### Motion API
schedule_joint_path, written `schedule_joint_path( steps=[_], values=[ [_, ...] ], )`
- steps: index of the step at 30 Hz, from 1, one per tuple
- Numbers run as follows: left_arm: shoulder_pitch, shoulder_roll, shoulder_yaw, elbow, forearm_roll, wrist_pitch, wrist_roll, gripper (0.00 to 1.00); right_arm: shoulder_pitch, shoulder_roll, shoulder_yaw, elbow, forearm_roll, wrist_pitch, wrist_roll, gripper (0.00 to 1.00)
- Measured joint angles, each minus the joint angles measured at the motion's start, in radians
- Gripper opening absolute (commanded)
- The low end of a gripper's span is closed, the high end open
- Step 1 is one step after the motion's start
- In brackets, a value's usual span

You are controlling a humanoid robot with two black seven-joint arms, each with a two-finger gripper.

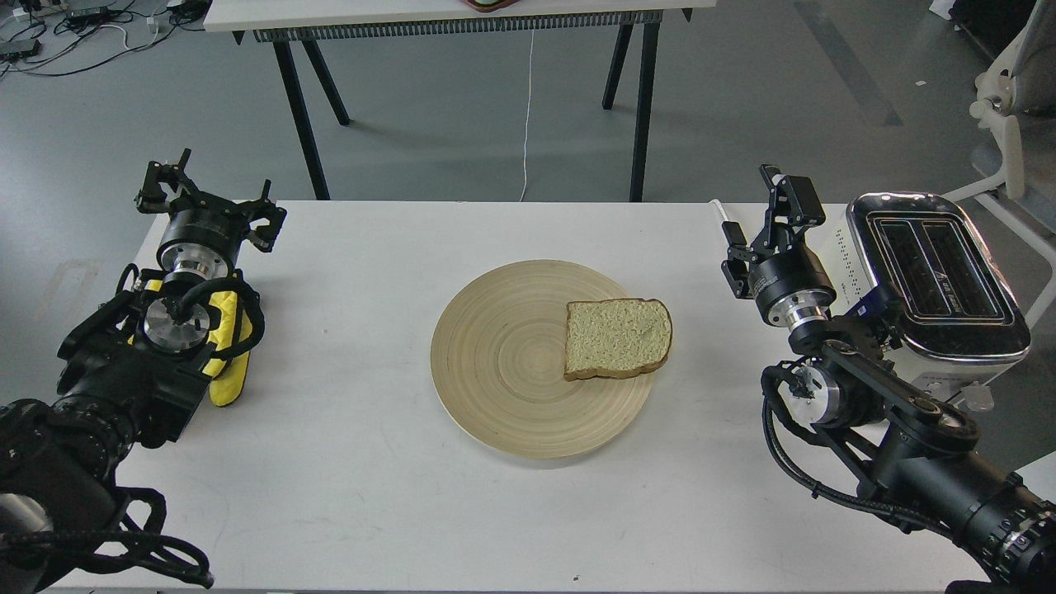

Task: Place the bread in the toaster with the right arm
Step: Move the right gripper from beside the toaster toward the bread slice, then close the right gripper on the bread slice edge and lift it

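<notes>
The bread [617, 337], a pale slice with a brown crust, lies flat on the right part of a round wooden plate [503, 363] in the middle of the white table. The cream toaster [940, 280] with a chrome top and two empty black slots stands at the table's right edge. My right gripper [771, 219] hovers just left of the toaster and right of the plate, open and holding nothing. My left gripper [210, 198] is open at the far left, well away from the bread.
A yellow cloth [224, 363] lies under my left arm. A white cable [528, 115] runs from the table's far edge to a second table [429, 18] behind. A white chair [1011, 124] stands beyond the toaster.
</notes>
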Motion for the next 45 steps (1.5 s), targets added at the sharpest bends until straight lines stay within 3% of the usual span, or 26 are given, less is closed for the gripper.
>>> schedule_joint_path(
  steps=[9,15,21,27,33,45],
  values=[
    [0.0,0.0,0.0,0.0,0.0,0.0,0.0,1.0,0.012,-0.007,0.01,-0.006,0.001,0.01,0.0,0.99],
    [0.0,0.0,0.0,0.0,0.0,0.0,-0.001,1.0,0.049,-0.038,-0.123,-0.003,-0.048,-0.005,0.0,0.99],
    [0.0,0.0,0.0,0.0,0.0,0.0,-0.002,1.0,0.104,-0.099,-0.36,0.0,-0.216,-0.217,-0.002,0.99],
    [0.0,0.0,0.0,0.0,0.0,0.0,-0.002,1.0,0.114,-0.105,-0.526,-0.007,-0.288,-0.397,-0.037,0.99],
    [0.0,0.0,0.0,0.0,0.0,0.0,-0.002,1.0,0.097,-0.091,-0.665,-0.059,-0.301,-0.41,-0.041,0.99],
    [0.0,0.0,0.0,0.0,0.0,0.0,-0.002,1.0,0.044,-0.002,-0.688,-0.078,-0.301,-0.41,-0.042,0.94]
  ],
)
